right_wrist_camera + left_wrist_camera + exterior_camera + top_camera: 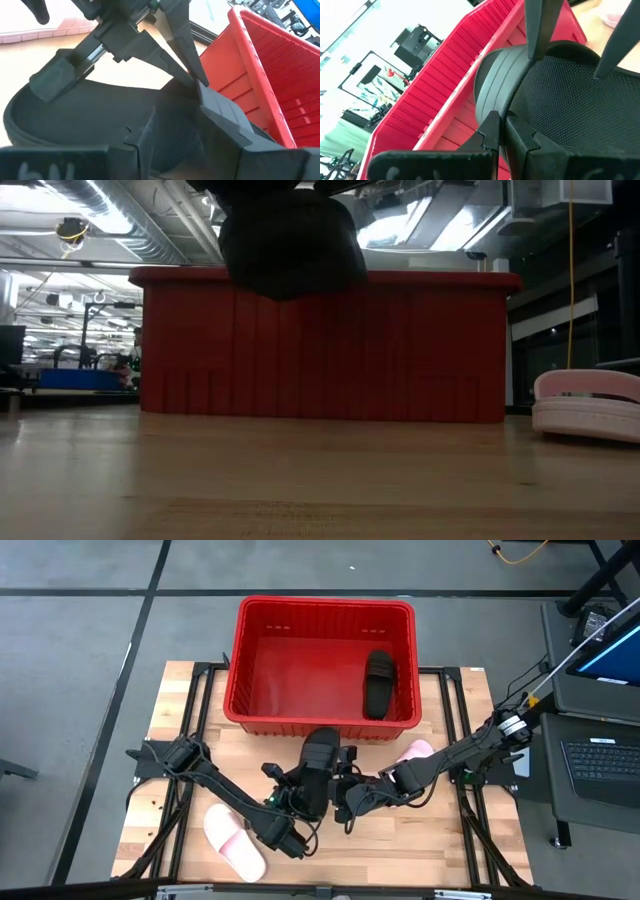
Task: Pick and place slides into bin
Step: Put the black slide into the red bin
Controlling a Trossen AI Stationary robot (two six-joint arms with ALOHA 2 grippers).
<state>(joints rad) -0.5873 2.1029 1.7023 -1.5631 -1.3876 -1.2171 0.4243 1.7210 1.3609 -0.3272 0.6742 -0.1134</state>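
Carrying black slide (318,768) clear of table (420,840), just before red bin (322,720). Left gripper (293,802) pinched shut on it; right gripper (352,798) also has it between its jaws, part open. One black slide (378,683) already binned; pink slides (236,843) (415,750) wait. Next, likely: lift over rim, release.

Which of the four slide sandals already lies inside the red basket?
One black slide sandal, lying by the red basket's right wall. The other black one is held outside the front rim; both pink ones rest on the table.
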